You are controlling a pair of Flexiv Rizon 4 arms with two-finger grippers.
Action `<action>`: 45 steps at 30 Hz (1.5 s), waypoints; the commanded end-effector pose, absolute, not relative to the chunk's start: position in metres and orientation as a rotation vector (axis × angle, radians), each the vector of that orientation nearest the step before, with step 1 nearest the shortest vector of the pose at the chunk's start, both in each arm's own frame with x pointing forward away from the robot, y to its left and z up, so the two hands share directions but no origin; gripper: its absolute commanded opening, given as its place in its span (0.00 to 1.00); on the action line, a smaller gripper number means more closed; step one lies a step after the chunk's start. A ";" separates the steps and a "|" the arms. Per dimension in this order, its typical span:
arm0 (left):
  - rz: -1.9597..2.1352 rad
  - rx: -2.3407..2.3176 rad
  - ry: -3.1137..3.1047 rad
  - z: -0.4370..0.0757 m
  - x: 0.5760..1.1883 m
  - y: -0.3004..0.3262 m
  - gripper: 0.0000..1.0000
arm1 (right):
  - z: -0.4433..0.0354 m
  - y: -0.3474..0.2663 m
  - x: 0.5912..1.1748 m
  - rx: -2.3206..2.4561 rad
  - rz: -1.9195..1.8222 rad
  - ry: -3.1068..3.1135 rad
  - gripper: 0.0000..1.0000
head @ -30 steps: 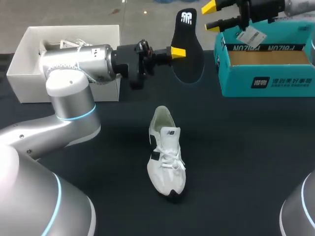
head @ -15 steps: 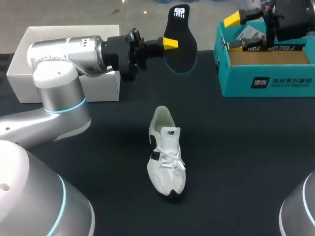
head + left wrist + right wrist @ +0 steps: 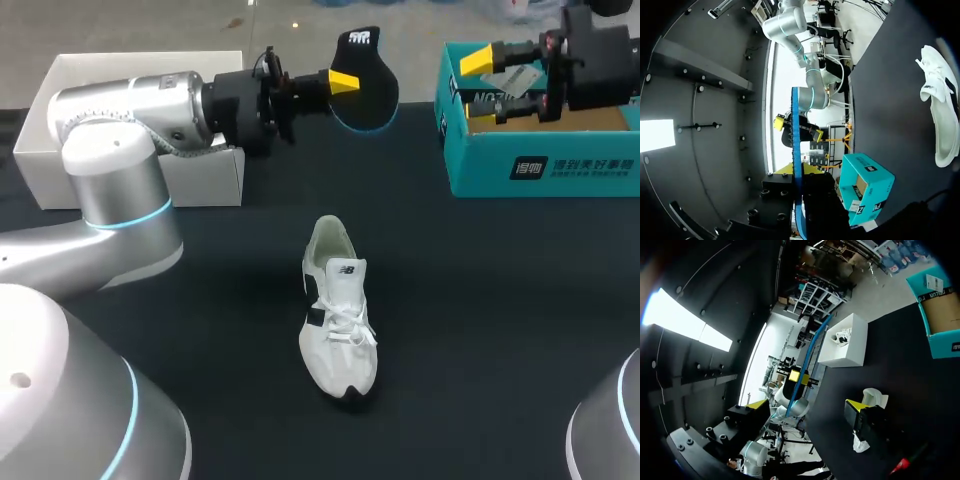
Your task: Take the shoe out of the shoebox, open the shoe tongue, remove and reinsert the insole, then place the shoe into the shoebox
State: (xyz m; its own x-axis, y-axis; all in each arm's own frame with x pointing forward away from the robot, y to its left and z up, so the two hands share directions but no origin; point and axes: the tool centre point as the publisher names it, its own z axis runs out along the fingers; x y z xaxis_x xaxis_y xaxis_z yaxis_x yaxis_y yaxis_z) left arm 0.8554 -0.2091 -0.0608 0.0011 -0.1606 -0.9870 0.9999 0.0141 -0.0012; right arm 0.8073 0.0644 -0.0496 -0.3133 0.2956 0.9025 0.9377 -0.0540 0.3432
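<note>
While the left arm (image 3: 130,105) lies level across the back of the counter (image 3: 480,300), the left pincer (image 3: 343,82) is clamped on the black insole (image 3: 368,80). It holds the insole up off the surface, betw. the white box (image 3: 60,150) & the teal shoebox (image 3: 545,170). The left wrist view shows the insole edge-on betw. the fingers. The right arm (image 3: 600,55) comes in at the far right corner. The right pincer (image 3: 480,90) is spread wide w/ nothing in it, above the shoebox end nearest the insole. The white shoe (image 3: 337,310) lies mid-counter, toe toward the robot, well apart from both boxes.
</note>
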 end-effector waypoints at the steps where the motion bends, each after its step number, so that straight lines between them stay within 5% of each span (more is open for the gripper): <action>1: -1.269 1.080 1.097 -0.061 0.855 -0.209 0.00 | -0.050 0.065 0.808 -1.325 -1.393 -1.631 1.00; 10: -2.128 0.445 1.460 -0.043 0.841 -0.197 0.00 | -0.050 0.065 0.808 -1.325 -1.393 -1.631 1.00; 27: -2.128 0.445 1.460 -0.043 0.841 -0.197 0.00 | -0.050 0.065 0.808 -1.325 -1.393 -1.631 1.00; 32: -2.394 -0.195 1.981 -0.027 0.828 -0.186 0.00 | -0.050 0.065 0.808 -1.325 -1.393 -1.631 1.00; 45: -2.497 -0.161 2.397 -0.010 0.812 -0.173 0.00 | -0.050 0.065 0.808 -1.325 -1.393 -1.631 1.00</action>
State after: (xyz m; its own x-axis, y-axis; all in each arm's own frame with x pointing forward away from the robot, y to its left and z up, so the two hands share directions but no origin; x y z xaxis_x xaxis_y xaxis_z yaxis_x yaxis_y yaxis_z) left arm 0.8106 -0.1781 -0.0152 -0.9622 -0.0732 -0.2623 0.2721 -0.2197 -0.9369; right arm 0.8067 0.0636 -0.0495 -0.3141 0.2942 0.9027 0.9374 -0.0543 0.3439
